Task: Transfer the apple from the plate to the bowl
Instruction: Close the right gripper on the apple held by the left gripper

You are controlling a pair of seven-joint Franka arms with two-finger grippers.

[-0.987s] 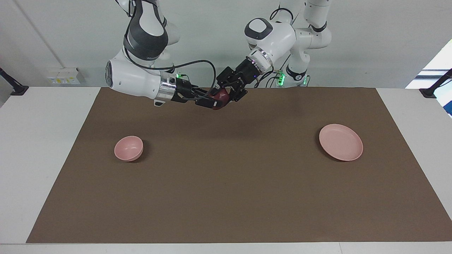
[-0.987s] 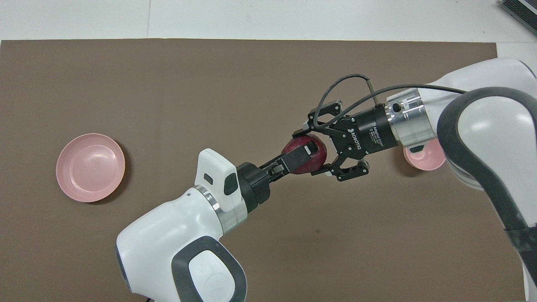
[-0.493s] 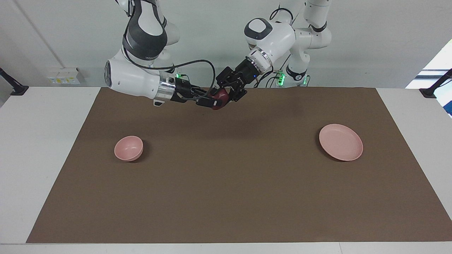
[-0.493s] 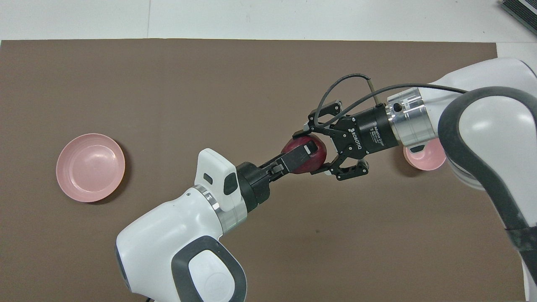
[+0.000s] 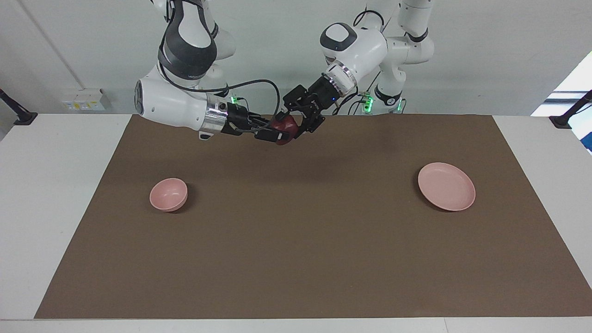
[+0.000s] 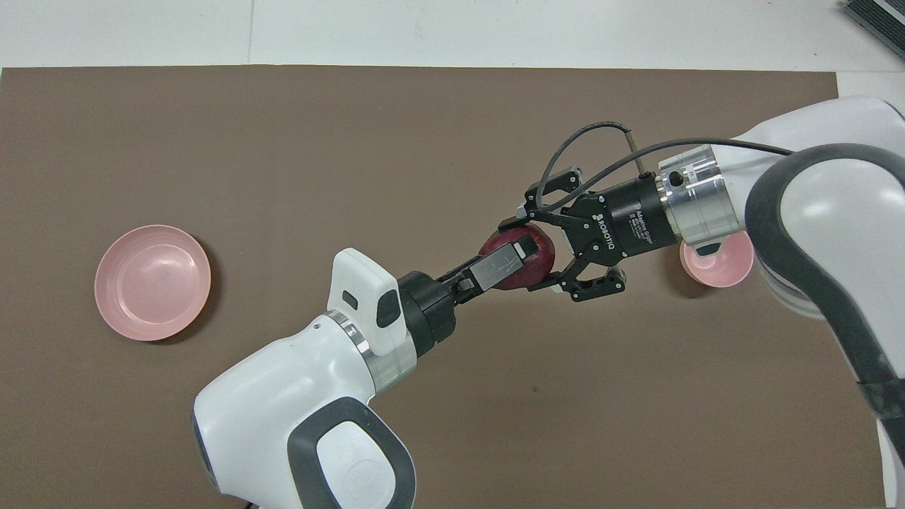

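The dark red apple (image 5: 283, 125) (image 6: 541, 259) hangs in the air above the middle of the mat, between my two grippers. My right gripper (image 5: 279, 130) (image 6: 524, 256), coming from the bowl's end, is shut on the apple. My left gripper (image 5: 297, 119) (image 6: 518, 256), coming from the plate's end, is open, with one finger still lying across the top of the apple. The flat pink plate (image 5: 446, 186) (image 6: 153, 281) lies bare toward the left arm's end. The small pink bowl (image 5: 169, 194) (image 6: 717, 266) stands toward the right arm's end, partly hidden under the right arm in the overhead view.
A brown mat (image 5: 296, 240) (image 6: 353, 141) covers most of the white table (image 5: 51, 185). Only the plate and the bowl rest on it. Both arms stretch toward each other above the middle of the mat.
The right gripper has tightened on the apple. The left gripper has opened wider. Both hands and the apple have hardly moved.
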